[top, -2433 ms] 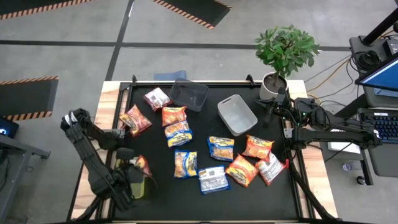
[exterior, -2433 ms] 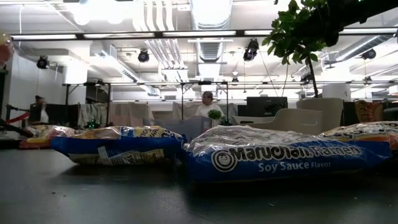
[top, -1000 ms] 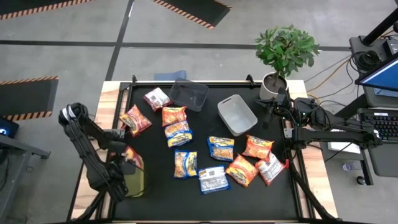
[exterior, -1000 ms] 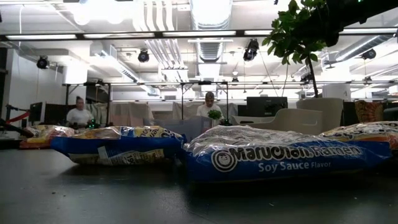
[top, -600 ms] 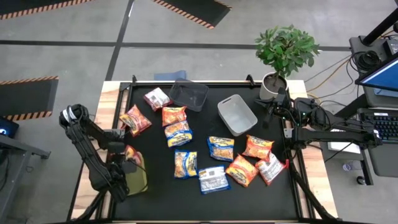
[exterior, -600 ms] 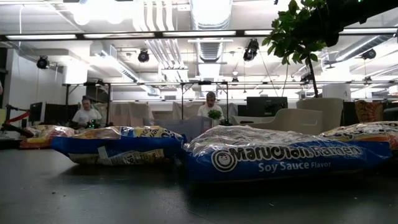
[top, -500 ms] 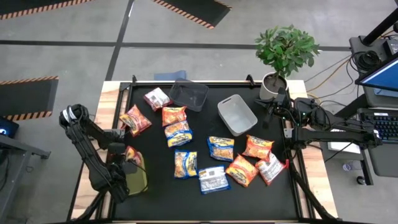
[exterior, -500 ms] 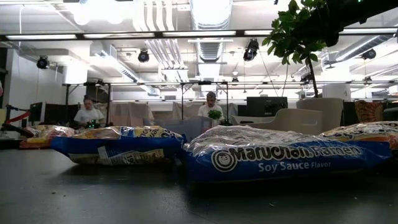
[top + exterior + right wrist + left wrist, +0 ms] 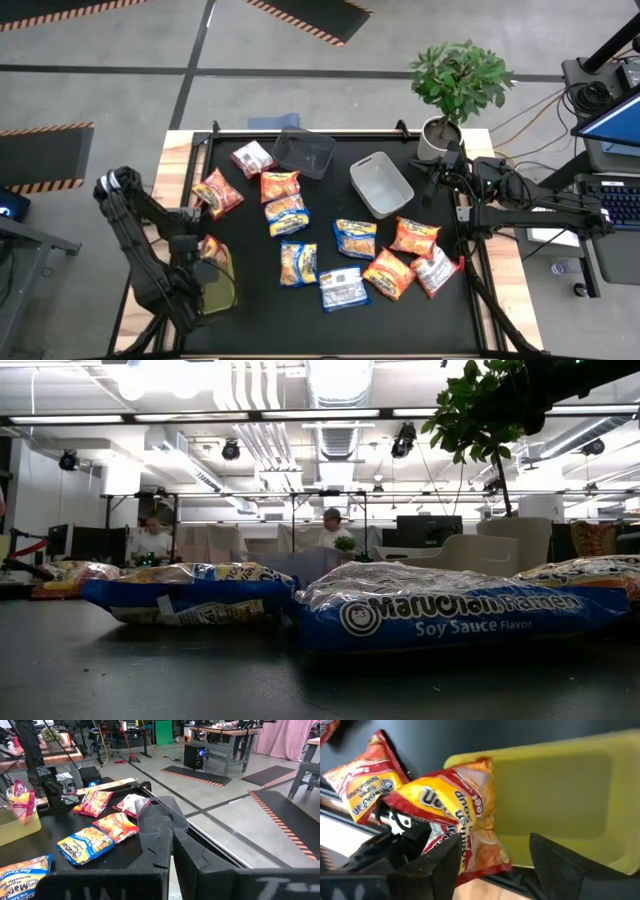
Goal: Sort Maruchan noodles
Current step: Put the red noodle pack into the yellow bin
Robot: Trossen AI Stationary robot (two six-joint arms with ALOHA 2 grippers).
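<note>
Maruchan noodle packets in orange, blue and red lie spread over the black table (image 9: 260,330), among them an orange one (image 9: 280,185) and a blue one (image 9: 355,238). A yellow-green bin (image 9: 225,290) stands at the near left. One orange packet (image 9: 455,815) stands tilted at the bin's far end (image 9: 212,249). My left gripper (image 9: 492,865) is open, a finger on either side of that packet's end. My right gripper (image 9: 171,847) is shut at the table's right edge (image 9: 437,186), with nothing in it. My left gripper stands open around the orange packet's end (image 9: 480,857). One finger (image 9: 442,865) lies right beside the wrapper, and I cannot tell whether it touches. The packet leans over the bin's rim (image 9: 470,759).
A dark grey bin (image 9: 303,152) and a light grey bin (image 9: 381,184) stand at the far side of the table. A potted plant (image 9: 455,85) stands at the far right corner. Blue packets (image 9: 450,610) fill the low view; people sit far behind.
My left gripper has opened and let go of the orange packet, which stays tilted at the yellow-green bin's far end.
</note>
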